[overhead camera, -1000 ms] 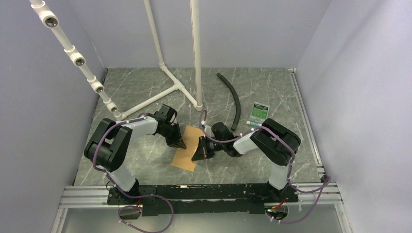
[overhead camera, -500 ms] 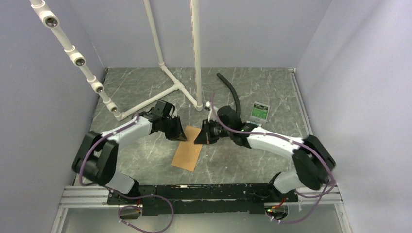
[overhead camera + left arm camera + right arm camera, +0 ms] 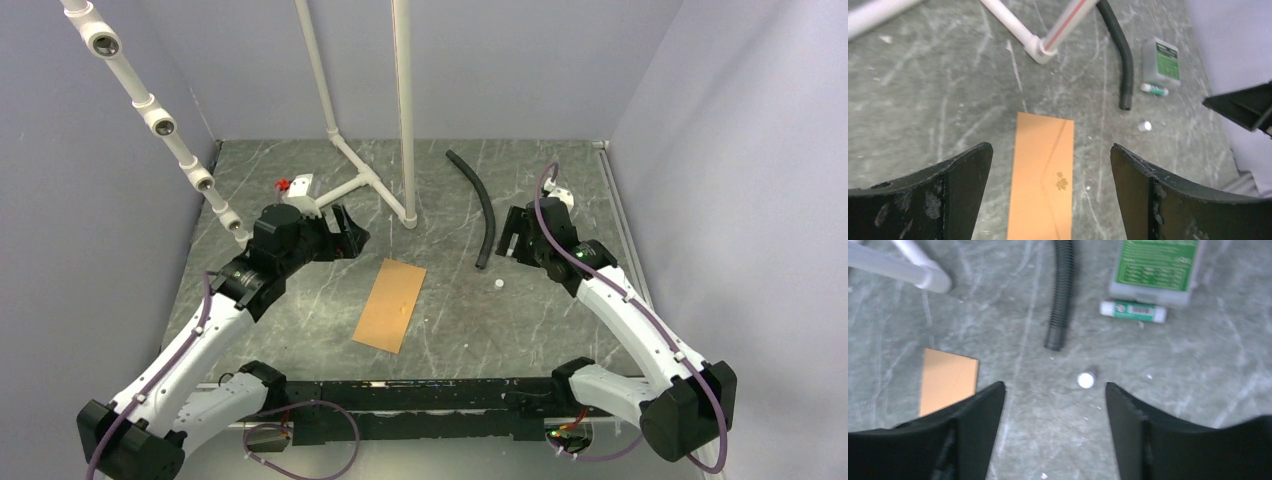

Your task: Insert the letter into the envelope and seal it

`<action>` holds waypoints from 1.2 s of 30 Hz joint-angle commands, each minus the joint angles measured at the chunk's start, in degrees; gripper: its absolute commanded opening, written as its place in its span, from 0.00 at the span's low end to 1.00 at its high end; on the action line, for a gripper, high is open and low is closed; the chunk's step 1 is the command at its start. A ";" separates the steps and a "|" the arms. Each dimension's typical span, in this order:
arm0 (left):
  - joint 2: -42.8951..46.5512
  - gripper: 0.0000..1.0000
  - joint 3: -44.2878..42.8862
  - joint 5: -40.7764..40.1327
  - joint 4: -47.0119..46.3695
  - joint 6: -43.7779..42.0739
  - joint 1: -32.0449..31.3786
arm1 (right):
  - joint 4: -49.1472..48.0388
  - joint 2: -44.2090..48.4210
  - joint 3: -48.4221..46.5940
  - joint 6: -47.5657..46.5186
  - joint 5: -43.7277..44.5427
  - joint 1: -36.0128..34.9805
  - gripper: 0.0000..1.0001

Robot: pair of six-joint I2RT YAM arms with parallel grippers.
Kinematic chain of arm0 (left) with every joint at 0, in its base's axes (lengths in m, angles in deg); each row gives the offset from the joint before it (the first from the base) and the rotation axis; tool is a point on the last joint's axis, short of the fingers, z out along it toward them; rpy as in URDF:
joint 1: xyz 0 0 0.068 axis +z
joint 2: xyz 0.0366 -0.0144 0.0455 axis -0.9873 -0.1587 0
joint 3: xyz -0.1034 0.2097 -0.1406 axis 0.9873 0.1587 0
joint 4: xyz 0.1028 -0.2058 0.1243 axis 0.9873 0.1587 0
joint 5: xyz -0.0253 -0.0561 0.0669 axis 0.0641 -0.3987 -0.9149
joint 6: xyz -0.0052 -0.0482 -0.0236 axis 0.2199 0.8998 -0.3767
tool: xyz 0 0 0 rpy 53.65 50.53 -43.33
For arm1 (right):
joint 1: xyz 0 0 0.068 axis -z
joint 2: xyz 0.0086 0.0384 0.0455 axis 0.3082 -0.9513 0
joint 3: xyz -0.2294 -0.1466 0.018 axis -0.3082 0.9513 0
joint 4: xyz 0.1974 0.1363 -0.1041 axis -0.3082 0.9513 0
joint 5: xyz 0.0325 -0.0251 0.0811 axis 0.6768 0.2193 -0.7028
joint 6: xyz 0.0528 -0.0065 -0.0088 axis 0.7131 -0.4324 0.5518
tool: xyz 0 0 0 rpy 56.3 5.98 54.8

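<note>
Top external, left claw [image 3: 346,232], right claw [image 3: 512,240] aloft, agape, envelope [image 3: 390,305] between

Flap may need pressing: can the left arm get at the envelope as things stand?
Probably yes: the envelope lies flat just ahead of the open left fingers, with nothing on it or between.
</note>
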 commanded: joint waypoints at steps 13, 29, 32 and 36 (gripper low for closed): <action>-3.98 0.93 -2.28 7.31 -7.05 -5.41 -0.17 | 5.39 -10.92 -1.32 -2.84 -7.08 7.62 0.61; -10.96 0.93 -4.54 16.61 -11.14 -5.05 -0.17 | -3.89 -22.20 -0.81 -5.49 -0.83 11.48 0.56; -11.34 0.93 -4.35 16.67 -11.25 -4.76 -0.17 | -5.58 -23.19 -0.90 -5.15 0.09 14.25 0.50; -11.62 0.93 -3.56 16.42 -12.22 -3.74 -0.17 | -7.68 -25.79 -0.81 -3.11 0.13 16.52 0.53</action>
